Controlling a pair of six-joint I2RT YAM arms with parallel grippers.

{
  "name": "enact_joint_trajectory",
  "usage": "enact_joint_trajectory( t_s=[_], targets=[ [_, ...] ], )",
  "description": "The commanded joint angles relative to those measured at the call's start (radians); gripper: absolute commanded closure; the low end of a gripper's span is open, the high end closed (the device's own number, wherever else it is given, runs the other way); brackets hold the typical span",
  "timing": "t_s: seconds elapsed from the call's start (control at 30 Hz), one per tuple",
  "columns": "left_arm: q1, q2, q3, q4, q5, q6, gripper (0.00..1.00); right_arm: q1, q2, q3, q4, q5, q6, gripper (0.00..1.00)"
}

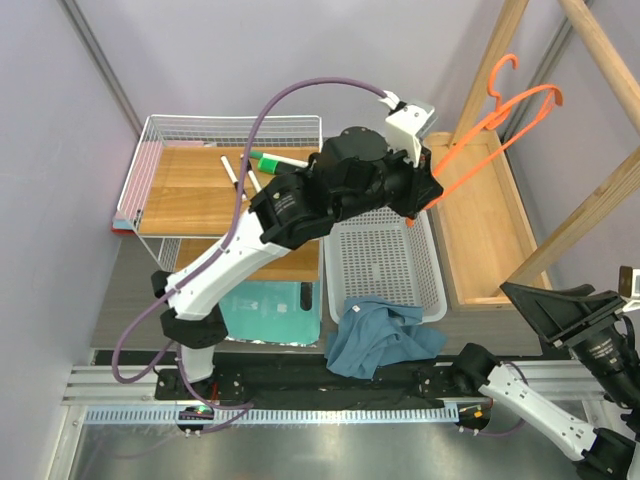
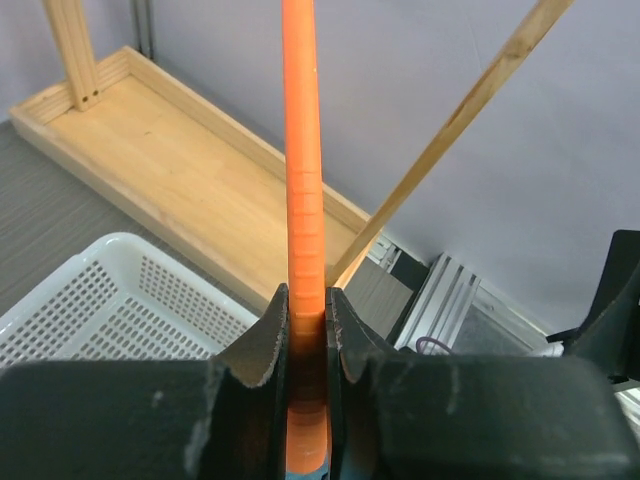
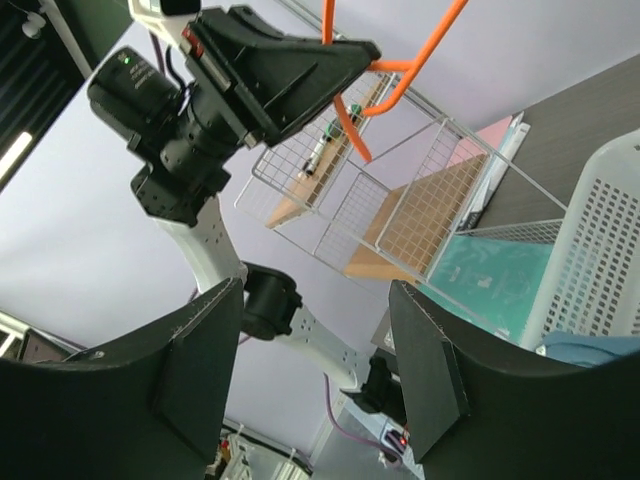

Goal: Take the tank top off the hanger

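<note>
The orange hanger is bare and held up in the air over the wooden rack tray, hook pointing up. My left gripper is shut on its lower corner; in the left wrist view the orange bar runs up from between the closed jaws. The teal-blue tank top lies crumpled over the near edge of the white basket, free of the hanger. My right gripper is open and empty at the right, well apart from both. The right wrist view shows the hanger and a bit of the tank top.
A wooden rack with a tray base stands at the right. A wire basket holding wooden boards and markers is at the back left. A mint-green mat lies near the left arm's base.
</note>
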Motion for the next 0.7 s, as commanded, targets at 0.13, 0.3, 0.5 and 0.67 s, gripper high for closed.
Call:
enact_joint_trajectory(
  t_s=[0.13, 0.3, 0.5, 0.67],
  targets=[
    [0.009, 0.082, 0.045, 0.205, 0.128, 0.044, 1.0, 0.004, 0.032, 0.08, -0.093, 0.013, -0.034, 0.36],
    [0.006, 0.022, -0.1, 0.265, 0.128, 0.038, 1.0, 0.004, 0.133, 0.129, -0.063, 0.146, -0.029, 0.36],
    [-0.012, -0.048, -0.16, 0.229, 0.128, 0.049, 1.0, 0.004, 0.329, 0.179, 0.085, 0.172, -0.049, 0.33],
    [-0.023, -0.091, -0.2, 0.218, 0.113, 0.064, 1.0, 0.004, 0.461, 0.186, 0.222, 0.178, -0.055, 0.33]
  ],
)
